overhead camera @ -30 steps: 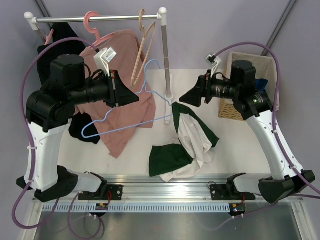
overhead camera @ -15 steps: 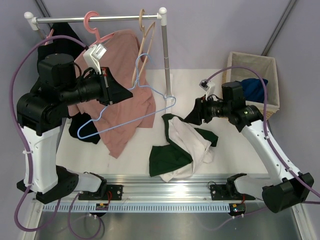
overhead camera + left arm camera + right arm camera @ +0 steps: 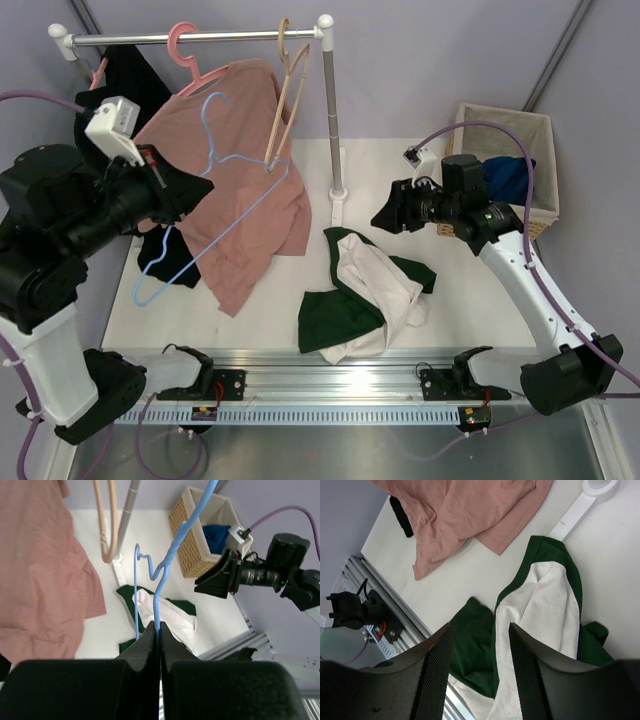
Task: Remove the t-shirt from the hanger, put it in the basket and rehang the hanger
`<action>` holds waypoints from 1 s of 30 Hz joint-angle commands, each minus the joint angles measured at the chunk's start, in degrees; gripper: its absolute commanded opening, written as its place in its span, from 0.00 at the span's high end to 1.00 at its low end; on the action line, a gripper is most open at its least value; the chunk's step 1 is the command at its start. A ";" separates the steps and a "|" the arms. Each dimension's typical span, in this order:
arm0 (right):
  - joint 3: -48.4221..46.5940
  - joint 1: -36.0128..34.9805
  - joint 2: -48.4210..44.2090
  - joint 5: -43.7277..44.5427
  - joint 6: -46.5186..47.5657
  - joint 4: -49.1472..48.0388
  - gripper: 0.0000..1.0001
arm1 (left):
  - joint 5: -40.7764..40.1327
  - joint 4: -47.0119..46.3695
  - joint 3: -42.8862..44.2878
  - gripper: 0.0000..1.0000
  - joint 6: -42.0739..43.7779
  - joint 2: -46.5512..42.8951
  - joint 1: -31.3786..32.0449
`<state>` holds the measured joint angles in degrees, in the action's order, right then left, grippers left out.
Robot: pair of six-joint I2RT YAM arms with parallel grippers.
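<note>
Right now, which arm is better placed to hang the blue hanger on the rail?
Left. Its hand is shut on the hanger; the right hand is open and empty above the t-shirt.

The left arm hides part of the black garment; the left wrist view crops the hanger.

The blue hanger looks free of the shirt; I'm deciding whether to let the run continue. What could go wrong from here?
1. The left gripper holds the hanger aloft by the pink t-shirt and the wooden hanger; its hook could snag either.
2. The t-shirt lies crumpled near the front edge of the table under the open right gripper; a nudge might push it off.
</note>
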<state>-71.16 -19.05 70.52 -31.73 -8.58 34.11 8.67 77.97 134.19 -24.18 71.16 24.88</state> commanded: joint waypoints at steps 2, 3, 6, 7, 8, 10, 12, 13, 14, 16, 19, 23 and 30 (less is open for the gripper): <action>-5.65 0.06 0.76 2.19 0.75 0.60 0.43 | -8.23 5.94 1.69 1.00 -2.27 -2.34 -0.27; -6.44 0.06 1.02 2.80 1.89 1.39 0.43 | -10.58 7.87 1.17 1.00 -3.05 -2.77 -0.27; -9.00 0.06 1.90 4.21 3.65 3.59 0.43 | -15.93 10.45 -4.69 1.00 -4.55 -6.72 -0.19; -9.44 0.06 2.34 4.56 3.66 3.95 0.43 | -17.70 9.40 -5.95 1.00 -4.73 -7.95 -0.27; -10.22 0.06 2.60 5.35 3.40 4.04 0.43 | -19.11 8.95 -6.57 1.00 -4.47 -7.61 -0.19; -11.98 0.15 3.48 6.93 2.61 4.38 0.43 | -21.32 8.86 -5.52 1.00 -3.51 -4.03 -0.19; -13.65 0.06 4.53 7.99 2.34 5.17 0.43 | -23.77 10.70 -3.68 1.00 -3.15 -0.86 -0.27; -14.53 0.15 4.80 8.60 2.34 5.53 0.43 | -24.65 10.45 -3.93 1.00 -3.06 0.20 -0.27; -16.28 -0.02 5.06 10.09 1.90 5.88 0.43 | -25.71 9.66 -4.55 1.00 -2.80 1.17 -0.19; -17.96 0.06 5.76 11.33 1.02 6.41 0.41 | -27.30 1.86 -9.09 1.00 -0.96 1.00 -0.27; -20.51 0.06 6.12 11.86 -1.26 6.41 0.34 | -25.73 -10.71 -13.85 1.00 3.17 2.14 -2.63; -21.57 0.06 5.94 12.64 -2.50 6.06 0.25 | -21.51 -20.21 -13.70 1.00 4.32 8.20 -6.51; -21.31 0.06 3.40 11.86 -4.95 4.31 0.17 | -17.37 -36.39 -11.33 1.00 6.60 14.44 -8.27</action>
<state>-90.98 -19.05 76.49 -20.38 -11.81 39.90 -11.11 54.57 119.81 -19.79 85.71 16.84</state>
